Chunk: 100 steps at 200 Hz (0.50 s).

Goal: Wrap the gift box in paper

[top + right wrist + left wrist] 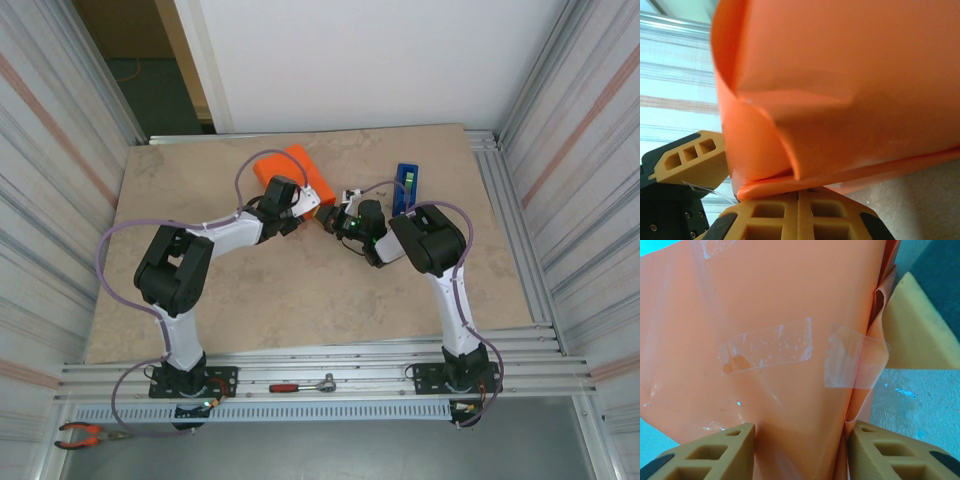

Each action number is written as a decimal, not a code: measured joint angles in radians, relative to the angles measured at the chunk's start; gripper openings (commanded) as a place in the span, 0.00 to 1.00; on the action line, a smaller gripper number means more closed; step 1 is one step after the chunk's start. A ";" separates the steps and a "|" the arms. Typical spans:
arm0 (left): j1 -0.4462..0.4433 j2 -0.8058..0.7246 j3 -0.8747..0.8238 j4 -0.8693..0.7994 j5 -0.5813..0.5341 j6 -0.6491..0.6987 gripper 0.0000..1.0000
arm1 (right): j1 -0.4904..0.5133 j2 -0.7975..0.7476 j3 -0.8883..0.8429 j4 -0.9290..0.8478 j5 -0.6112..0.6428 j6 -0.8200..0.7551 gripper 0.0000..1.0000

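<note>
The orange paper (293,168) is wrapped round the gift box, which is hidden inside it, at the back middle of the table. In the left wrist view the paper (780,305) carries clear tape strips (767,346) across its seam. My left gripper (801,440) stands with one finger (715,452) on each side of the wrapped parcel, shut on it. My right gripper (798,192) is shut, its tips pressed up against a folded paper flap (770,175) at the parcel's end. In the top view, left gripper (303,205) and right gripper (330,222) meet at the parcel's near right corner.
A blue tape dispenser (405,187) lies just right of the grippers. A red-handled ratchet (300,385) rests on the front rail and pliers (85,433) lie at the bottom left. Striped curtains flank the table.
</note>
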 measured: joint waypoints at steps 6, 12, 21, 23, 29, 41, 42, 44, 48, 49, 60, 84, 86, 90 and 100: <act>0.000 0.000 0.000 0.000 0.000 0.000 0.47 | 0.000 0.000 0.000 0.000 0.000 0.000 0.00; 0.000 0.000 0.000 0.000 0.000 0.000 0.47 | 0.000 0.000 0.000 0.000 0.000 0.000 0.00; 0.000 0.000 0.000 0.000 0.000 0.000 0.47 | 0.000 0.000 0.000 0.000 0.000 0.000 0.00; 0.000 0.000 0.000 0.000 0.000 0.000 0.47 | 0.000 0.000 0.000 0.000 0.000 0.000 0.00; 0.000 0.000 0.000 0.000 0.000 0.000 0.47 | 0.000 0.000 0.000 0.000 0.000 0.000 0.00; 0.000 0.000 0.000 0.000 0.000 0.000 0.47 | 0.000 -0.002 -0.012 0.004 0.000 0.000 0.00; 0.000 0.000 0.000 0.000 0.000 0.000 0.47 | 0.000 -0.003 -0.014 0.005 -0.001 -0.001 0.00; 0.000 0.000 0.000 0.000 0.000 0.000 0.47 | 0.000 -0.004 -0.019 0.004 -0.001 -0.002 0.00; 0.000 0.000 0.000 0.000 0.000 0.000 0.47 | -0.001 -0.007 -0.027 0.008 0.000 -0.002 0.00; 0.000 0.000 0.000 0.000 0.000 0.000 0.47 | -0.001 -0.008 -0.029 0.008 -0.002 -0.003 0.00; 0.000 0.000 0.000 0.000 0.000 0.000 0.47 | -0.003 -0.028 -0.057 0.000 -0.005 -0.011 0.00; -0.001 0.000 0.000 0.000 0.000 0.000 0.47 | -0.010 -0.076 -0.106 -0.036 -0.023 -0.037 0.00; -0.001 0.000 0.000 0.000 -0.001 0.000 0.47 | -0.010 -0.079 -0.108 -0.040 -0.025 -0.039 0.00; -0.001 0.000 0.000 0.000 0.000 0.000 0.47 | -0.012 -0.085 -0.109 -0.048 -0.027 -0.045 0.00; -0.001 0.000 0.000 0.000 0.000 0.000 0.47 | -0.016 -0.095 -0.109 -0.060 -0.031 -0.052 0.00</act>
